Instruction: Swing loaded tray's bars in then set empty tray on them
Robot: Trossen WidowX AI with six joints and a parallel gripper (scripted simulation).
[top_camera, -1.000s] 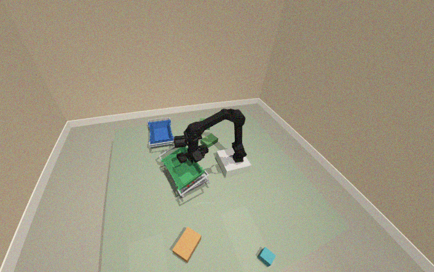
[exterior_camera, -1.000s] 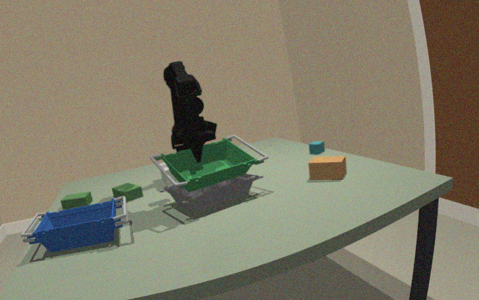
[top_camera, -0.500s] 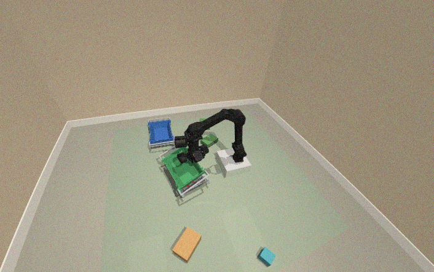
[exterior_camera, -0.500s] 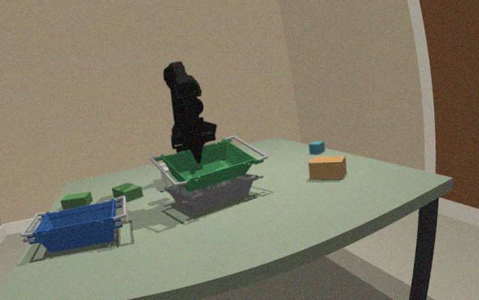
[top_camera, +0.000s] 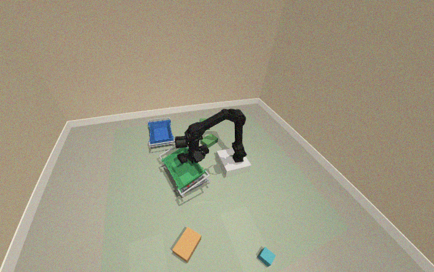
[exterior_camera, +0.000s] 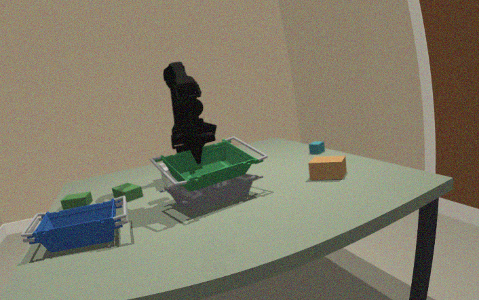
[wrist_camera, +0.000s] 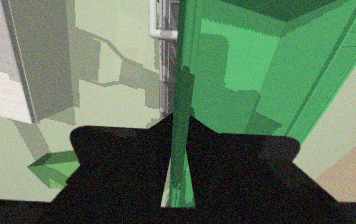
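Note:
My gripper [top_camera: 189,157] [exterior_camera: 198,159] [wrist_camera: 179,117] is shut on the long side wall of the empty green tray [top_camera: 184,173] [exterior_camera: 219,174] [wrist_camera: 240,75]. The green tray hangs directly over the grey loaded tray [exterior_camera: 212,194] [top_camera: 193,187], close above its top, and looks slightly tilted. I cannot tell whether it touches the grey tray's bars. The green tray's own wire bars [exterior_camera: 252,148] stick out past its ends. The grey tray's load is almost wholly hidden under the green tray. A wire bar end [wrist_camera: 162,34] shows beside the green wall in the wrist view.
A blue tray [top_camera: 160,133] [exterior_camera: 77,233] stands apart at the side. Two green blocks [exterior_camera: 76,199] [exterior_camera: 127,191] lie behind it. An orange block [top_camera: 186,244] [exterior_camera: 326,167] and a cyan block [top_camera: 267,256] [exterior_camera: 316,146] lie farther off. The arm's white base [top_camera: 235,165] stands beside the trays.

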